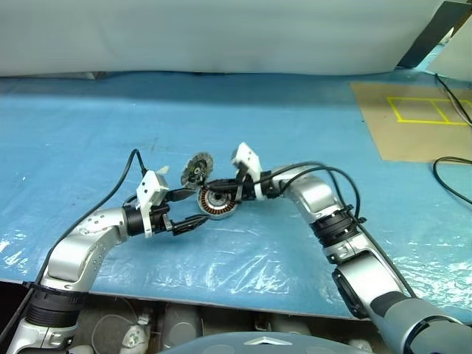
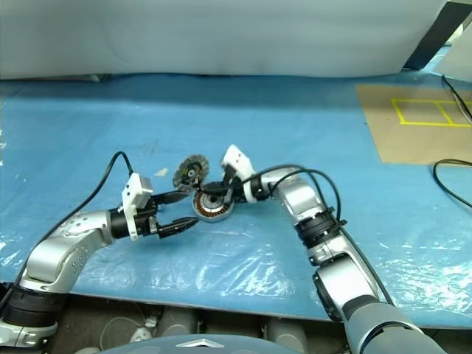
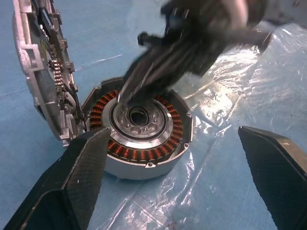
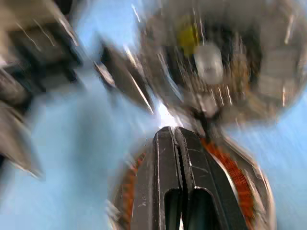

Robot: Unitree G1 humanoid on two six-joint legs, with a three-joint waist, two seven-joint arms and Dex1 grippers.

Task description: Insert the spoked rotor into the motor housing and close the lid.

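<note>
The motor housing [image 1: 218, 202], a short silver cylinder ringed with copper windings, lies on the blue sheet. Seated in its centre is the spoked rotor [image 3: 139, 120], silver-rimmed with a dark hub. The lid [image 1: 197, 168] stands upright at the housing's far left edge, its inner face showing. My right gripper [image 1: 212, 189] comes in from the right, shut, with its tips [image 3: 125, 97] over the housing's rim by the foot of the lid. My left gripper [image 1: 192, 209] is open just left of the housing, and its fingers [image 3: 76, 177] straddle the housing's near side without touching it.
Clear plastic film [image 1: 243, 258] covers the blue sheet near the table's front edge. A brown board with yellow taped rectangles [image 1: 413, 118] lies at the back right, with black cables [image 1: 451, 168] beside it. A white cloth [image 1: 221, 37] closes off the back.
</note>
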